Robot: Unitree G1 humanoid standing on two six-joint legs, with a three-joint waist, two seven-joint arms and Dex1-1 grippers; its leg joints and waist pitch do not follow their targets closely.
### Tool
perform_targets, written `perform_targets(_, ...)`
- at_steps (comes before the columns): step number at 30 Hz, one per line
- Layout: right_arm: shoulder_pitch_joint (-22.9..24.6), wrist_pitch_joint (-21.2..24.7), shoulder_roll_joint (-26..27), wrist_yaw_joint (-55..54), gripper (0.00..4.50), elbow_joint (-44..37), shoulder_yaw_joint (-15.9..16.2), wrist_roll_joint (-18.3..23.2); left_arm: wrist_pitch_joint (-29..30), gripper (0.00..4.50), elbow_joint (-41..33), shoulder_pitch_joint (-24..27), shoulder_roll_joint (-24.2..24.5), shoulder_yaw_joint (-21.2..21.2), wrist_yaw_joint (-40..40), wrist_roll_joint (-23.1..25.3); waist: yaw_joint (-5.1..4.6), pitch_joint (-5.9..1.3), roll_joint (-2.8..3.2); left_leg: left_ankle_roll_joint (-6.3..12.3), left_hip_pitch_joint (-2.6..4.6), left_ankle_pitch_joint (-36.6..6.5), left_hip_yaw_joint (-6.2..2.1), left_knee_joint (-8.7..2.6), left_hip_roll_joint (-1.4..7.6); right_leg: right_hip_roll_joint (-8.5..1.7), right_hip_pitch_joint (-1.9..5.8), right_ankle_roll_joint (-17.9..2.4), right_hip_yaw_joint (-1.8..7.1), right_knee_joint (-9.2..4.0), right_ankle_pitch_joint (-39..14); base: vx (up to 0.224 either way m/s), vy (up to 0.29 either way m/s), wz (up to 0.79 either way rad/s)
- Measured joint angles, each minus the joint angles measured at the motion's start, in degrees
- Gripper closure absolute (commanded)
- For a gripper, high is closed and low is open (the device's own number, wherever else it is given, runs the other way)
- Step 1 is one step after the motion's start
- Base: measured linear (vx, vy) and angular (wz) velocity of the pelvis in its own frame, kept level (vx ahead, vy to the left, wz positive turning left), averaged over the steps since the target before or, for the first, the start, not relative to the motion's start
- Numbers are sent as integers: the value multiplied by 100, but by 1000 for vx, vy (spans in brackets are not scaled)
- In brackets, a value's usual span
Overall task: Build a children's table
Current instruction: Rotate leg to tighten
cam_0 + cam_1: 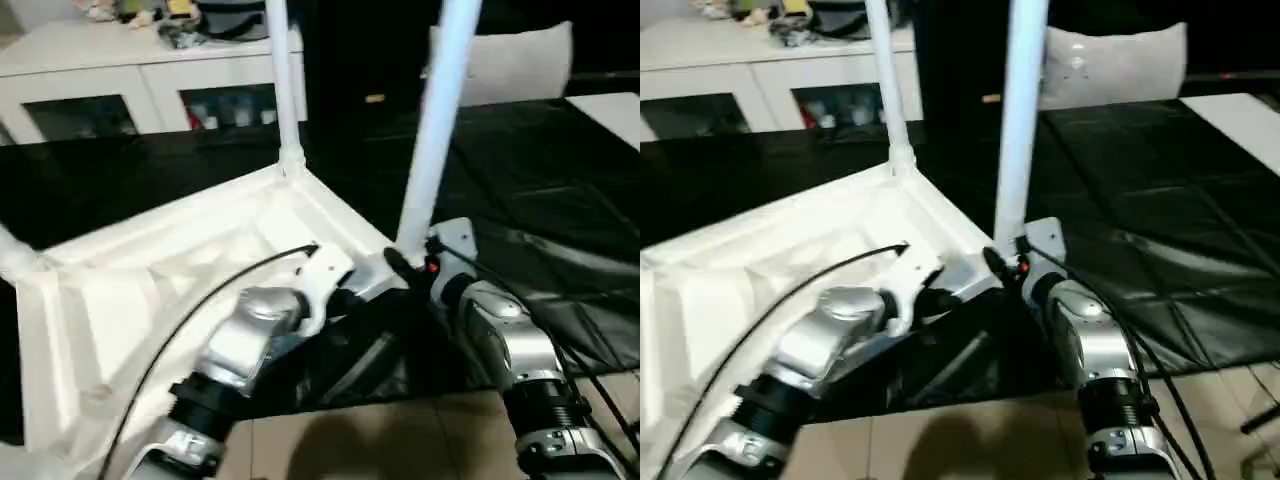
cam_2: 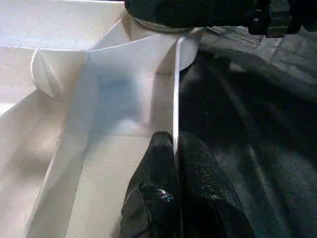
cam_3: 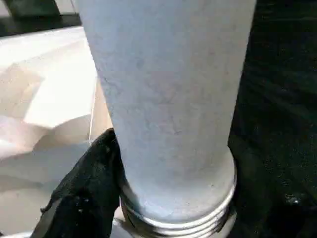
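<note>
Black mat point(image 1: 560, 200) on a table is the workspace, with a white cabinet point(image 1: 110, 90) and a grey cushion point(image 1: 515, 60) behind it. Table top point(image 1: 150, 290) lies upside down on the mat, ribs up. One leg point(image 1: 285, 90) already stands in the far corner socket, and another leg point(image 1: 435, 130) is upright at the near right corner.

Left gripper point(image 2: 174, 148) is pinched on the top's thin side wall just short of that corner, steadying it. Right gripper point(image 3: 99, 173) sits at the near leg's base; one black finger presses the leg just above its threads, but I can't tell whether it's clamped.

My guess: hollow plastic, so light, stiff and kinda slick. I'd grab the leg low near the threads, since up high it'll wobble.
</note>
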Motion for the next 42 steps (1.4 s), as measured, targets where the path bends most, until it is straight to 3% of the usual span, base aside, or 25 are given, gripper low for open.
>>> perform_targets(3, 80, -54, 4, 126, 88, -117, -71, 183, -3, 450, -54, -24, 4, -41, -12, 41, 75, -8, 11, 26, -26, 16, -2, -8, 3, 2, -37, -19, -2, 8, 11, 0, 0, 0)
perform_targets(7, 202, -248, -110, 455, 52, -146, -64, 208, -71, 450, -79, -24, 76, -135, -47, 42, 89, -7, 21, 28, -30, 14, -2, -7, 3, 2, -41, -18, -3, 5, 9, 0, 0, 0)
perform_targets(13, 495, -430, -761, 1684, 3, -351, 102, 404, -721, 450, 15, -76, 738, -376, -769, 57, 92, 8, 6, 25, -29, 15, -3, -7, 11, 7, -41, 8, -8, 7, -5, 0, 0, 0)
perform_targets(19, 541, -439, -1601, 3061, 3, -698, 279, 625, -1466, 450, 128, -107, 1442, -575, -1736, -13, 125, 18, -10, 27, -36, 15, -3, -3, 12, 6, -43, -17, -9, 6, 10, 0, 0, 0)
perform_targets(25, 589, -674, -2193, 4353, 3, -1045, 778, 624, -2109, 450, 230, -209, 2049, -817, -2889, -122, 323, 20, -20, 29, -38, 13, -3, 2, 12, 6, -42, -16, -10, 4, 9, 0, 0, 0)
perform_targets(29, 610, -659, -2323, 4816, 39, -1110, 956, 645, -2337, 450, 302, -255, 2191, -906, -3368, -204, 406, 22, -24, 32, -41, 11, -3, 9, 13, 4, -42, -19, -9, 6, 10, 0, 0, 0)
perform_targets(34, 607, -704, -2358, 5149, 92, -1149, 1260, 627, -2604, 450, 439, -365, 2337, -1048, -3829, -246, 429, 19, -53, 31, -38, 12, -3, 10, 14, 4, -42, -20, -9, 13, 11, 0, 0, 0)
perform_targets(42, 648, -689, -2360, 5390, 168, -1138, 1378, 644, -2810, 450, 596, -462, 2349, -1085, -4012, -242, 473, 18, -65, 31, -38, 12, -3, 19, 14, 3, -37, -25, -9, 13, 14, 0, 0, 0)
